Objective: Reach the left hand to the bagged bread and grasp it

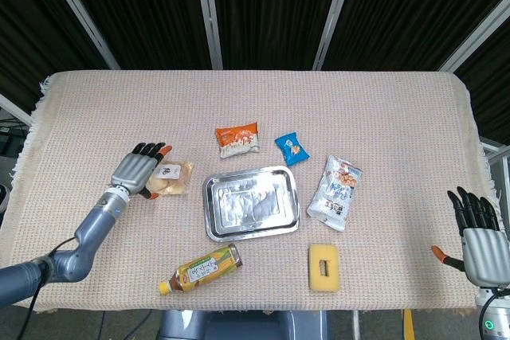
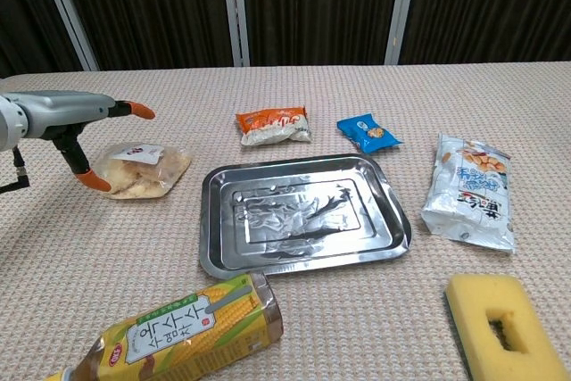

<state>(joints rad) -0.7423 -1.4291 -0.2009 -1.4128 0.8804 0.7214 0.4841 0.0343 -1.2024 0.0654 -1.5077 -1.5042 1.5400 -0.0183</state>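
The bagged bread lies on the tabletop, left of the steel tray and just apart from the tray's left rim. It is a clear bag with pale rolls inside and a white label on top. The left hand sits at the bag's left edge. In the head view its dark fingers with orange tips reach forward past the bag's far left corner. In the chest view one orange-tipped finger points down to the tabletop right beside the bag's near left end, and another stretches out level above the bag's far side. The fingers are spread and hold nothing; whether any of them touches the bag cannot be told.

The right hand hangs at the right edge of the tabletop, well apart from everything, fingers straight, apart, and empty.

The tray stands in the middle, bare. Behind it lie an orange snack packet and, to its right, a small blue snack packet. To the right of the tray lies a white snack bag with blue print. In front of the tray a yellow corn drink bottle lies on its side, and to its right lies a yellow sponge with a slot in the middle.
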